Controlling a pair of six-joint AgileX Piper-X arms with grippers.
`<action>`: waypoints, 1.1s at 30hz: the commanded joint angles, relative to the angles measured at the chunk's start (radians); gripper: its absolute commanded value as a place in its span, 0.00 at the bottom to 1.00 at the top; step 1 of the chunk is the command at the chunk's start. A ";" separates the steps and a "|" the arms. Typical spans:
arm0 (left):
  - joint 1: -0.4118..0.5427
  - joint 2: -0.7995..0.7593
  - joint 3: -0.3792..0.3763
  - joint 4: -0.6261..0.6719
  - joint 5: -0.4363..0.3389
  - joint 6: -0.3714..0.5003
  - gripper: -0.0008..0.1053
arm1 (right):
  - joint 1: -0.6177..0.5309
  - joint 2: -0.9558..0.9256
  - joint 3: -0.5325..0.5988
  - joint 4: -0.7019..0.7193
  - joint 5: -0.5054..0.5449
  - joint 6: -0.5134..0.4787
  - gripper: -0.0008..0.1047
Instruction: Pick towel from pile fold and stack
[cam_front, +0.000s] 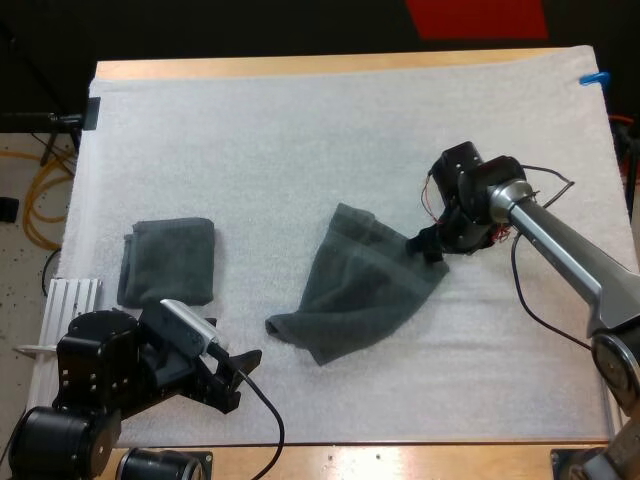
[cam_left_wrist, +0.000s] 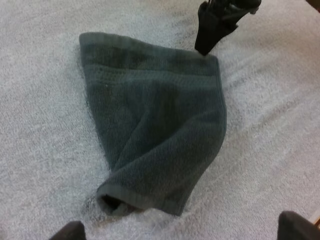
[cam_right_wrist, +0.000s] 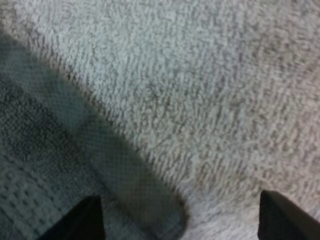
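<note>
Mid-task at the folding table: a loose towel (cam_front: 362, 290), dark grey-green, lies half doubled over on the white mat (cam_front: 300, 140), its near-left end curled onto itself. The right gripper (cam_front: 432, 247) sits low at the loose towel's far right corner, black fingers spread wide over the hem and gripping nothing. The left gripper (cam_front: 238, 366) hangs near the towel's curled end but clear of it, fingers likewise parted and empty. A folded towel (cam_front: 167, 262) rests flat on the mat, well to the left of the loose one.
</note>
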 joint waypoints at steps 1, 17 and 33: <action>-0.004 0.003 -0.001 0.001 0.007 -0.001 0.69 | 0.000 0.002 0.000 -0.002 -0.033 -0.016 0.59; -0.004 0.003 -0.001 0.001 0.007 -0.001 0.69 | 0.000 0.081 0.000 0.050 -0.161 -0.029 0.38; -0.250 0.089 -0.001 -0.005 -0.008 0.008 0.69 | -0.001 -0.021 0.000 0.153 0.032 -0.036 0.01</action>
